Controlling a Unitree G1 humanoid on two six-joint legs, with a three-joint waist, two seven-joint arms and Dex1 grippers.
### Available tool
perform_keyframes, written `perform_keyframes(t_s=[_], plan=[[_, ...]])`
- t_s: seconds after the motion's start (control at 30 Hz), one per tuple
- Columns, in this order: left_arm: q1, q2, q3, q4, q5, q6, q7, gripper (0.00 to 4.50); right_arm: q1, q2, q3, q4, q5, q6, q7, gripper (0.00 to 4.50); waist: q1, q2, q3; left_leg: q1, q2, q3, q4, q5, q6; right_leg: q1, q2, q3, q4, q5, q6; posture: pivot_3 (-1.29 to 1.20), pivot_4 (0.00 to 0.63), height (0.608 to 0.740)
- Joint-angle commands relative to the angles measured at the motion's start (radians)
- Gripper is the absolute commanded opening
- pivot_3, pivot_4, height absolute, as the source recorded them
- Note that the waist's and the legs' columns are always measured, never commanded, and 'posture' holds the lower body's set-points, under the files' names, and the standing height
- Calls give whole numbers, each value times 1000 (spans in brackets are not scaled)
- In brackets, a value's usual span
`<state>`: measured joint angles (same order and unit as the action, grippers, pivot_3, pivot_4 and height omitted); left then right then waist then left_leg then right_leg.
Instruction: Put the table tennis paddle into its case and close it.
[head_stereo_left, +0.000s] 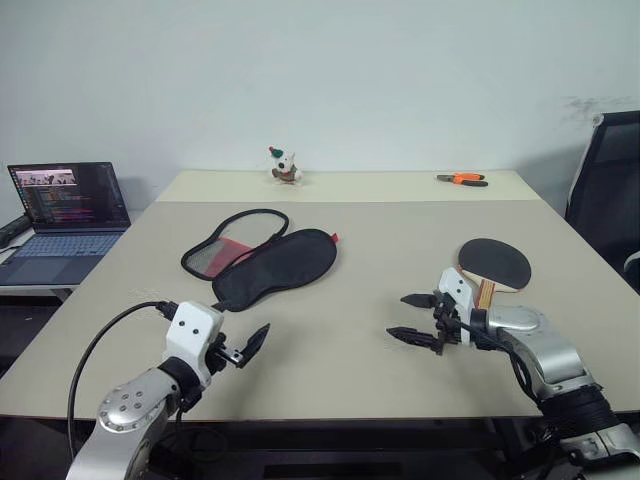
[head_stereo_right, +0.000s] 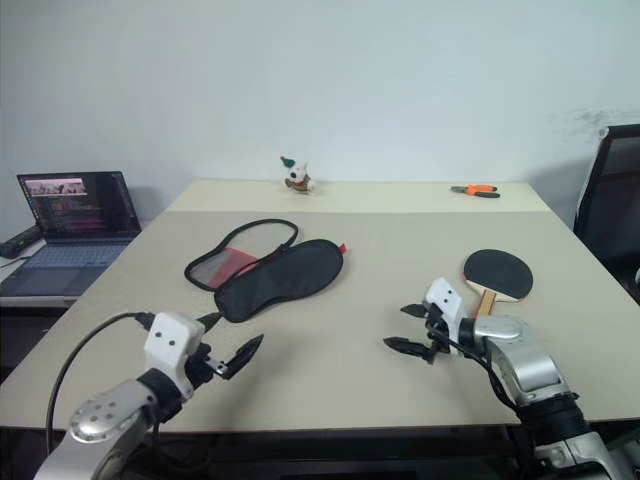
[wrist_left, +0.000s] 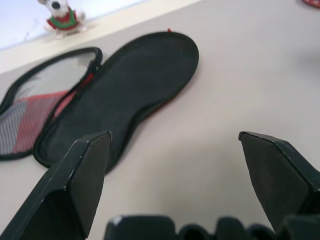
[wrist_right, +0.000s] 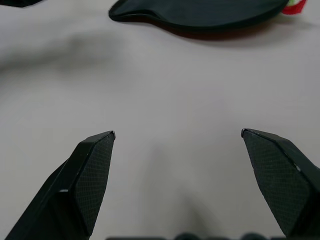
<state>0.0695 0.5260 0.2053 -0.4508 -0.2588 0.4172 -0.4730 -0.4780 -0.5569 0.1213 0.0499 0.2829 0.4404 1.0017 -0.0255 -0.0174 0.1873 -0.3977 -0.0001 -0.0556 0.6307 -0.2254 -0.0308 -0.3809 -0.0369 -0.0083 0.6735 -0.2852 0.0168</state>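
Nothing has yet been grasped, so the task is judged to be at its opening step. The table tennis paddle (head_stereo_left: 494, 264) lies flat on the bench (head_stereo_left: 380, 250) at the right, its handle pointing near, just beside and behind the right end effector (head_stereo_left: 413, 317), whose fingers are spread wide and empty. The case (head_stereo_left: 262, 260) lies unzipped at centre-left, its lid folded out to the left. The left end effector (head_stereo_left: 243, 347) hovers near it, also wide and empty. Next, the paddle handle would probably have to be gripped by the right end effector, which points away from it and would need turning back.
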Motion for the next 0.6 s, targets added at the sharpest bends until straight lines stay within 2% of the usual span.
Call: perform_keyframes(t_s=[0.03,0.17,0.37,0.6], plan=[[-28,18,10,31,23,-49,-6,4452,3,-42,-7,-70,4,33,9,4472,0,0,0,0,0,0,0,0,0,0,0,0,0,0,0,0,150,740],[-84,49,7,116,56,-116,-27,4452,-5,-38,-23,-95,13,54,-33,4472,1,0,0,1,0,0,1,0,0,0,0,-1,2,0,0,0,150,740],[-105,94,49,182,-30,-136,-150,4452,-28,-52,-78,-247,115,202,-57,4472,-2,0,0,-1,0,3,1,0,0,-4,0,0,2,0,0,0,150,740],[-172,170,74,343,-78,-166,-286,4452,-24,-38,-43,-317,121,238,-80,4472,-1,0,0,-1,1,2,0,0,0,-5,1,-1,5,-2,0,0,150,740]])
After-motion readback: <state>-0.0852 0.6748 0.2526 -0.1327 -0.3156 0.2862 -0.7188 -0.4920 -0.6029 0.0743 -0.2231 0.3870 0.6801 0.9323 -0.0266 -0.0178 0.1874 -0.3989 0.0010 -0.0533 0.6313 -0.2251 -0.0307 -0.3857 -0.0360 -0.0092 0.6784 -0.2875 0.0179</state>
